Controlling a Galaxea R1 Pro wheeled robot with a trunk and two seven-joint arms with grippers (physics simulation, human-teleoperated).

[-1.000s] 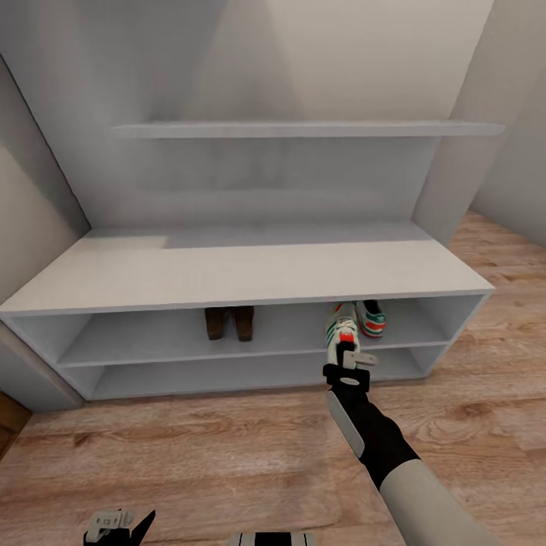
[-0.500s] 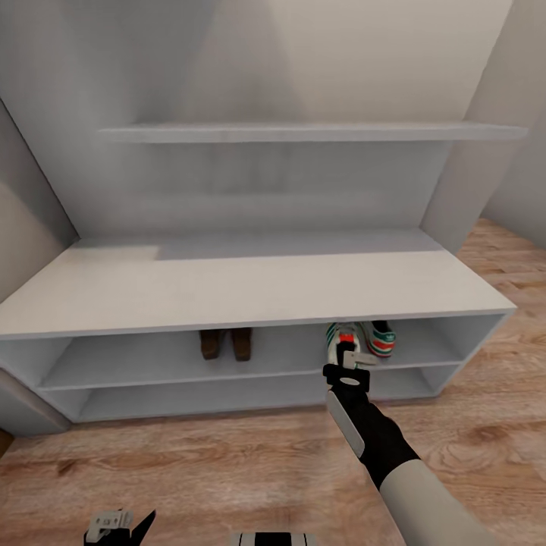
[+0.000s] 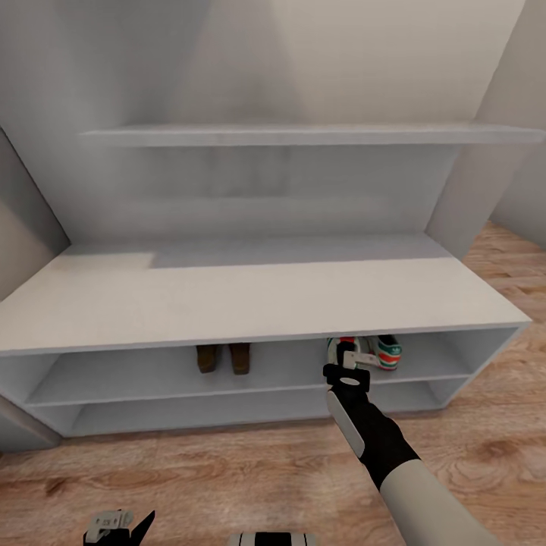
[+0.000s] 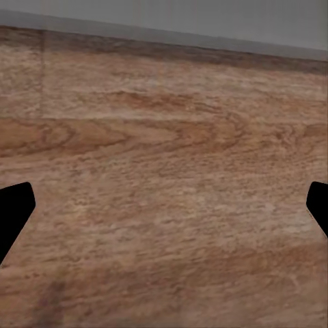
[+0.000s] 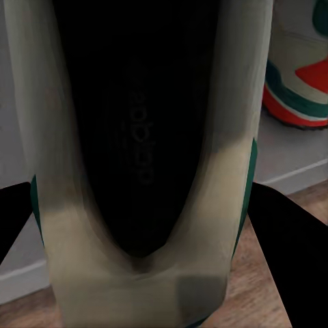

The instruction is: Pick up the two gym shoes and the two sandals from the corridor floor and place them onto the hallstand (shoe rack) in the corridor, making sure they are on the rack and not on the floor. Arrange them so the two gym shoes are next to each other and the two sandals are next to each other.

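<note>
Hallstand point(image 3: 250, 292) fills the head view: pale grey unit with a broad bench surface, two open shelf rows below, one floating wall shelf point(image 3: 303, 135) above. Right gripper point(image 3: 347, 362) sits at the front edge of the upper shelf row, towards its right end, clamped on one gym shoe point(image 3: 340, 349), the shoe lying partly under the bench surface. Right wrist view: held gym shoe point(image 5: 140, 157) seen from above, dark insole between pale side walls, green trim at both sides, black fingers point(image 5: 287, 246) pressed against its flanks. Faint lettering runs along the insole; too dim to read with confidence. Second gym shoe point(image 3: 383, 353) stands on the same shelf row just beside the held one, towards the right end, white with green stripes and an orange-red patch; in the right wrist view its orange-red and teal heel point(image 5: 297, 89) shows close alongside. Two sandals point(image 3: 222, 357), brown, stand side by side on the same upper shelf row near its middle, well apart from the gym shoes. Corridor floor point(image 3: 227, 470), light brown wood planks, lies in front of the unit. Left gripper point(image 3: 115, 523) is low at the bottom edge of the head view; left wrist view shows its two black fingertips point(image 4: 15, 212) spread wide apart over bare corridor floor point(image 4: 164, 191), nothing between them.
</note>
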